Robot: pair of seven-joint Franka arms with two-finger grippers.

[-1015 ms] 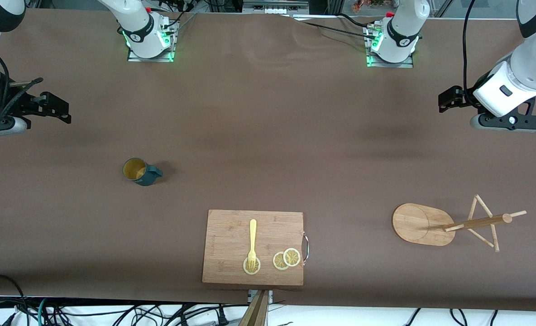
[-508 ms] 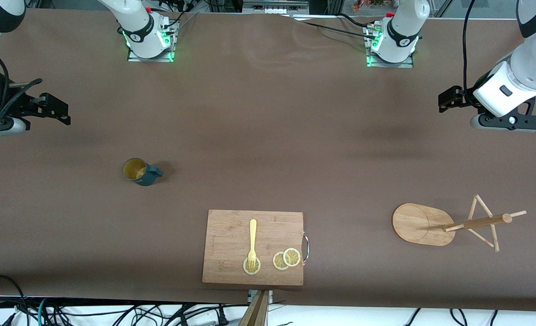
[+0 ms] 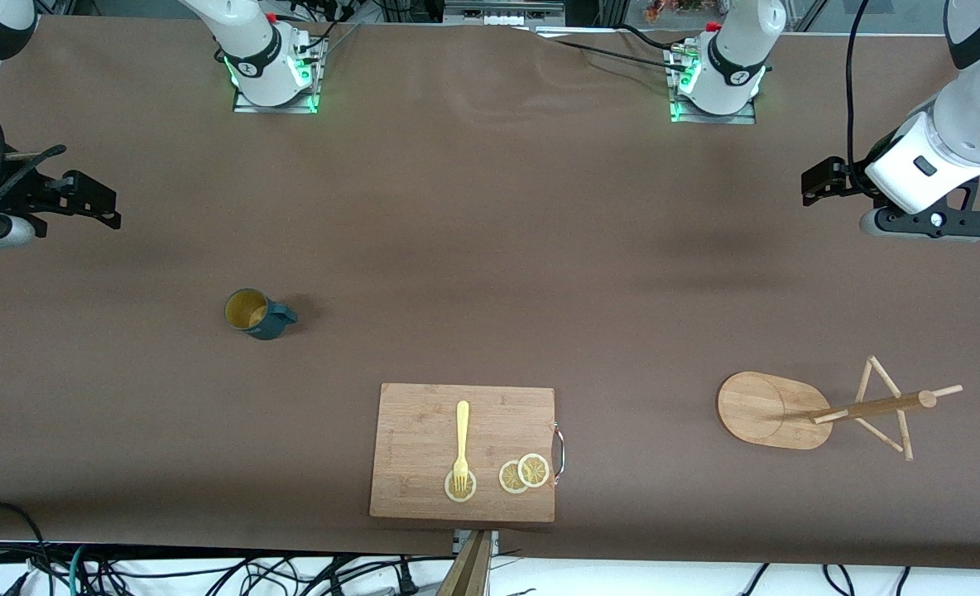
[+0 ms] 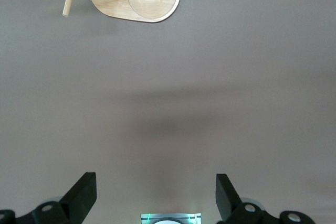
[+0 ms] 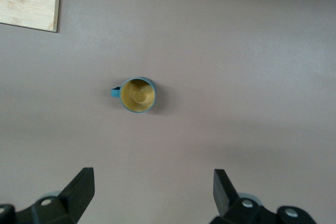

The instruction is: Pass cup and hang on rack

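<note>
The table [image 3: 490,232] shows whole only in the front view, and so do the fork [image 3: 461,447] and three lemon slices [image 3: 523,473] lying on the board [image 3: 424,430]; each wrist view catches no more than a corner of that board. The rack [image 3: 775,410] stands on its oval base toward the left arm's end of the table, nearer to the front camera than the ground under the left gripper [image 3: 825,178]; the left wrist view shows only its base, part of its post and a peg, well ahead of the jaws, while the front view gives the whole rack. The cup [image 3: 252,313] stands upright on the bare table toward the right arm's end. The right wrist view looks straight into its tan inside, its handle pointing toward the board, well clear of the right gripper [image 3: 93,199]. Both grippers hang over bare table with jaws spread wide, holding and touching nothing. In the front view, each gripper's jaws overlap side-on.
</note>
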